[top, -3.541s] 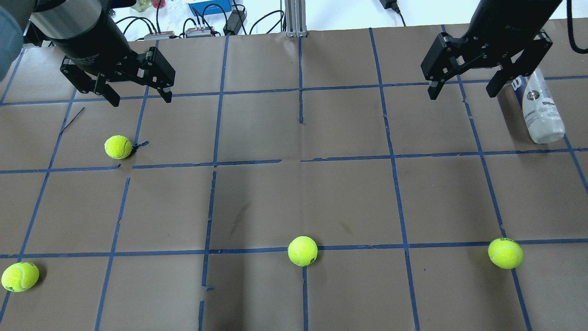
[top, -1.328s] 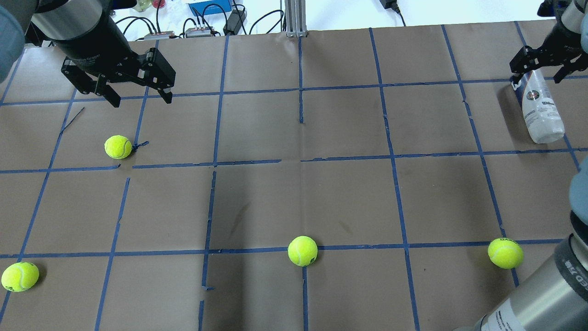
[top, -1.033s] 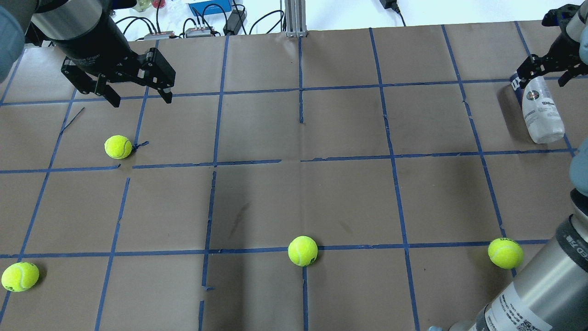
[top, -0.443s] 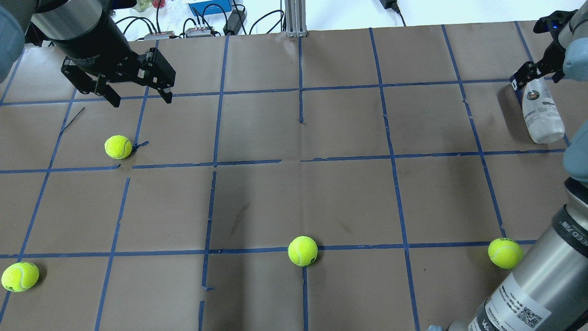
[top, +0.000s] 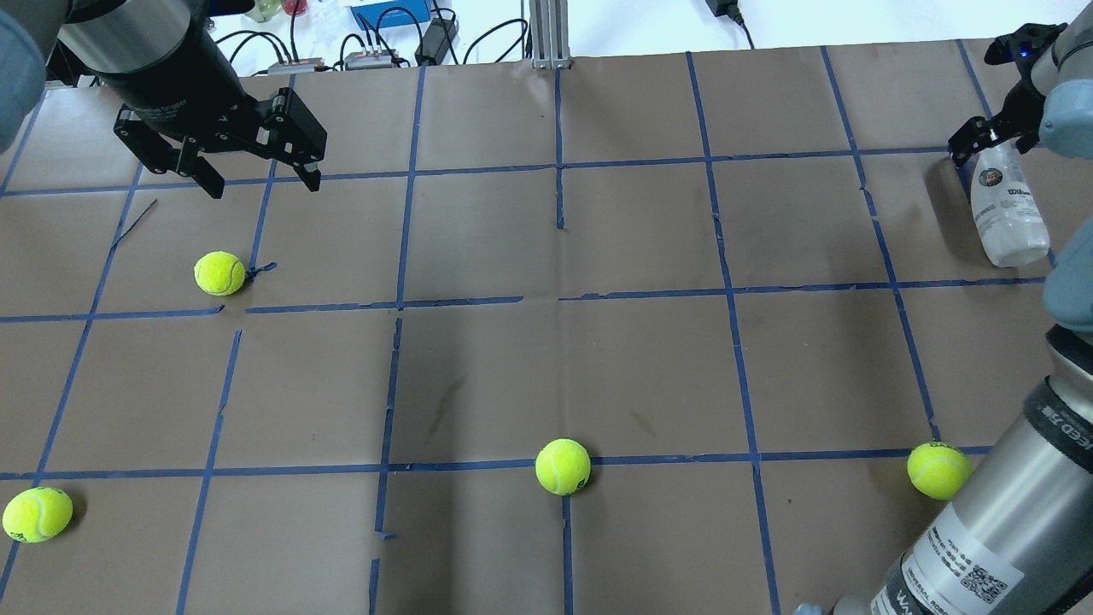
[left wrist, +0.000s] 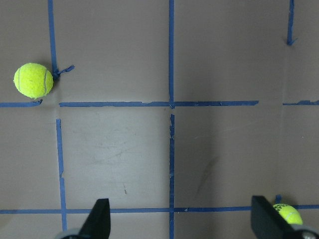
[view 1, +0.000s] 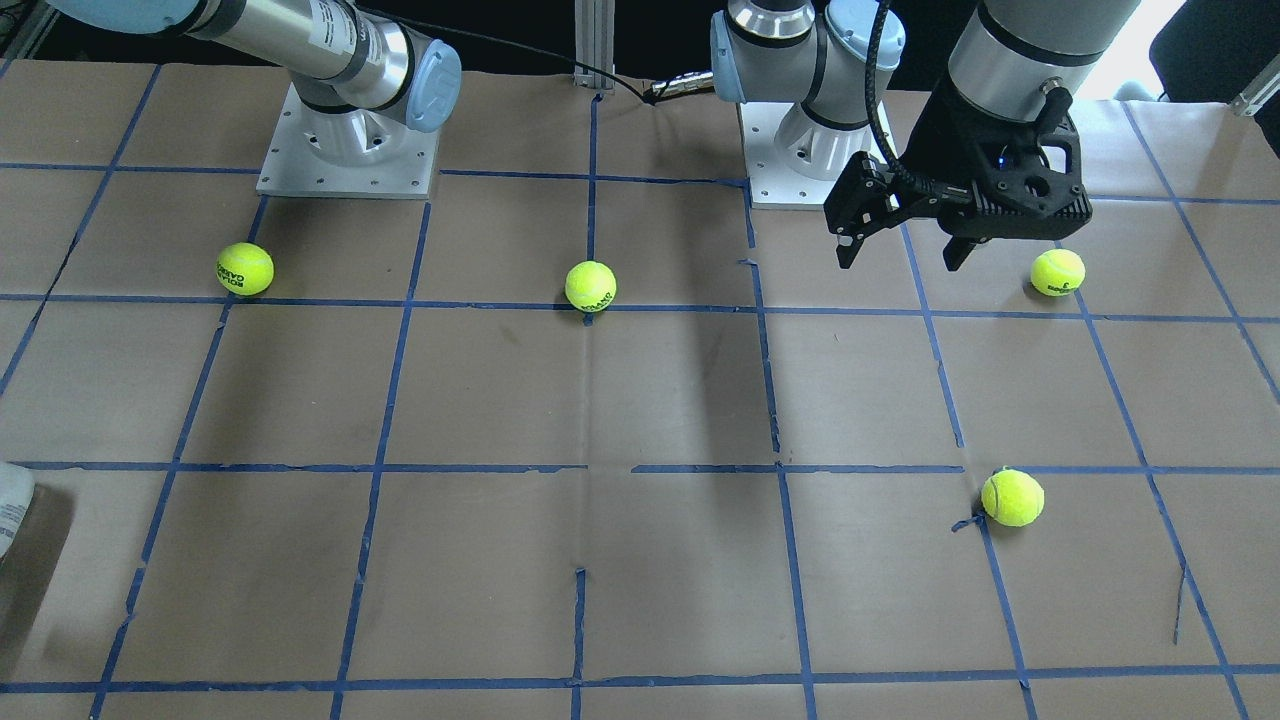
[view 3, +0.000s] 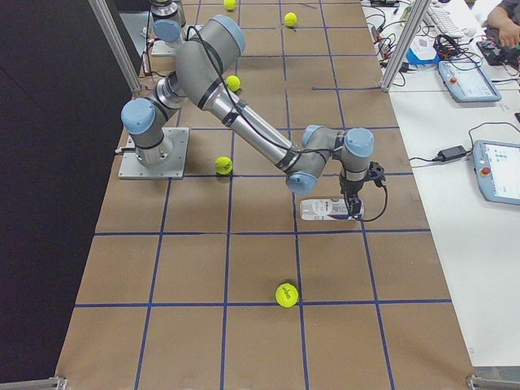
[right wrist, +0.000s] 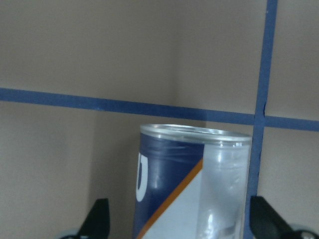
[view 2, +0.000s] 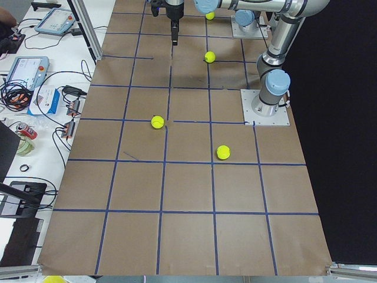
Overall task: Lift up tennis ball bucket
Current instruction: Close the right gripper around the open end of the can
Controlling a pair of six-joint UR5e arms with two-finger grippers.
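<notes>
The tennis ball bucket (top: 1009,209), a clear can with a white and navy label, lies on its side at the table's far right. It also shows in the exterior right view (view 3: 325,210), at the left edge of the front view (view 1: 10,500), and in the right wrist view (right wrist: 189,184). My right gripper (right wrist: 180,221) is open, with one finger on each side of the can near its navy end; it is low over the can (top: 990,145) (view 3: 351,205). My left gripper (top: 263,182) (view 1: 900,260) is open and empty, held above the table's far left.
Several loose yellow-green tennis balls lie on the brown gridded table: one (top: 219,273) below my left gripper, one (top: 563,466) at the near centre, one (top: 939,470) near right, one (top: 37,514) near left. My right arm's forearm (top: 982,547) crosses the near right corner. Cables and boxes (top: 388,13) lie beyond the far edge.
My right gripper has moved right from above the table and come down around the can's navy end, its arm swinging in over the near right corner. The left arm has not moved.
</notes>
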